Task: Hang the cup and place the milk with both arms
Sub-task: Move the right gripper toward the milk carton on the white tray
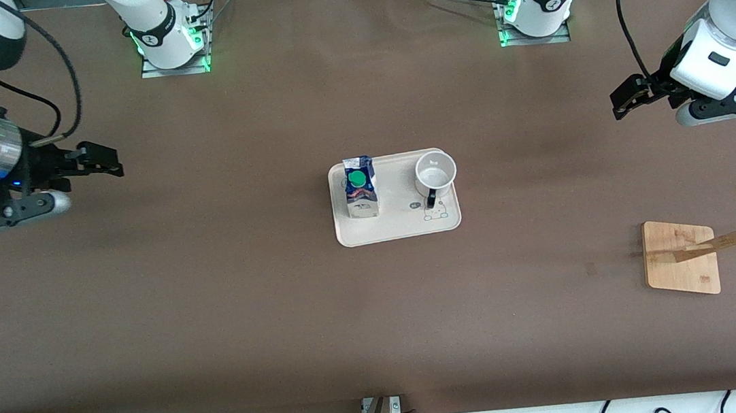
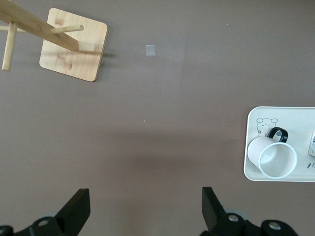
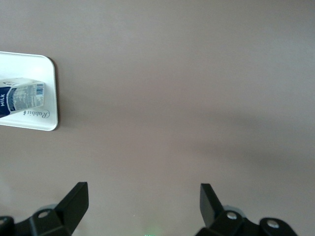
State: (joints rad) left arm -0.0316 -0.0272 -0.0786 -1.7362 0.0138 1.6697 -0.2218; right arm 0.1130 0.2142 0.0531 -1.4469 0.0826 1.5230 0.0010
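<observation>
Front view: both my claws, left [image 1: 624, 101] and right [image 1: 104, 160], hang spread over bare desk; cup [image 1: 435, 173] and milk [image 1: 360, 187] share the tray [image 1: 398, 229]. Risk: my claws crowding there, toppling the carton.

one cup [image 1: 435, 170], one milk [image 1: 360, 186], one tray [image 1: 397, 227], one rack [image 1: 684, 256].

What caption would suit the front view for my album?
Two open robot hands, left and right, wait apart while cup and milk stand on the tray.
</observation>
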